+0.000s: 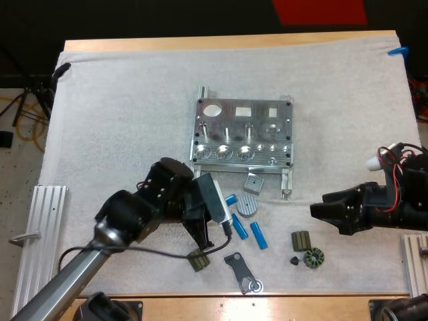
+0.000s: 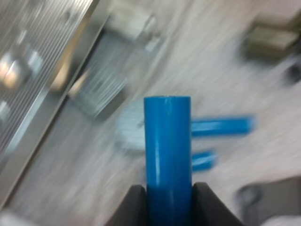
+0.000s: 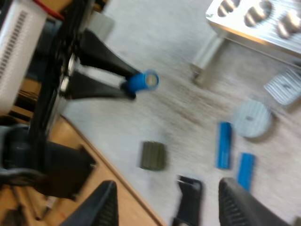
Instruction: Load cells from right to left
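- Where is the cell?
- One blue cell (image 2: 167,146) is pinched from both sides by the left tool (image 2: 167,189) and sticks out past its fingertips. In the high view this is lower centre, just below the metal fixture (image 1: 244,134).
- Any others?
- A second cell (image 1: 239,227) and a third cell (image 1: 258,235) lie side by side on the white mat (image 1: 120,120), near a round grey disc (image 1: 248,206).
- And the right tool (image 1: 319,212)?
- It is at the right edge, with its fingers spread wide and nothing between them.
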Controlling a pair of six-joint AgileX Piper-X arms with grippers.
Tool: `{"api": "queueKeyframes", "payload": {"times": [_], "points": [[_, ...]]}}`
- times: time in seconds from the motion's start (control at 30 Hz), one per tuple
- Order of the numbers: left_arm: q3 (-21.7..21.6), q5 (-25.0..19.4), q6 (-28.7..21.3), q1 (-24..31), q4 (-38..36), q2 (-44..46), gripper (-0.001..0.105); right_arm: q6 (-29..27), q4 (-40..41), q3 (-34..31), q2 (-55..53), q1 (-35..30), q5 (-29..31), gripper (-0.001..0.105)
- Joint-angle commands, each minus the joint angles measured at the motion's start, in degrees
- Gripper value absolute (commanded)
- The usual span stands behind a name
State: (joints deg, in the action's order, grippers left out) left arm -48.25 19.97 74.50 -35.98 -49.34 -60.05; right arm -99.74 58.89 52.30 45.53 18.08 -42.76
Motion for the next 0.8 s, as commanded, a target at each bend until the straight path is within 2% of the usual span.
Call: {"api": "queueKeyframes", "payload": {"times": [0.0, 0.1, 0.4, 0.6, 0.77], "points": [[-0.37, 4.88, -0.44, -0.26, -0.16, 1.32, 0.0, 1.5, -1.75, 0.67, -0.12, 0.6, -1.27, 0.049], [-0.37, 10.67, -0.44, -0.26, -0.16, 3.0, 0.0, 5.48, -4.04, 0.67, -0.12, 2.37, -1.05, 0.054], [-0.25, 11.12, -0.44, -0.26, -0.16, 3.54, 0.0, 18.52, -10.46, 0.67, 1.7, 12.25, 0.69, 0.055], [-0.25, 11.12, -0.29, -0.26, -0.16, 3.54, 0.0, 23.94, -14.25, 0.67, 6.36, 17.79, 3.09, 0.055], [-0.25, 11.23, -0.29, -0.26, -0.16, 3.54, 0.0, 24.8, -16.12, 0.67, 10.6, 19.35, 3.09, 0.055]]}}
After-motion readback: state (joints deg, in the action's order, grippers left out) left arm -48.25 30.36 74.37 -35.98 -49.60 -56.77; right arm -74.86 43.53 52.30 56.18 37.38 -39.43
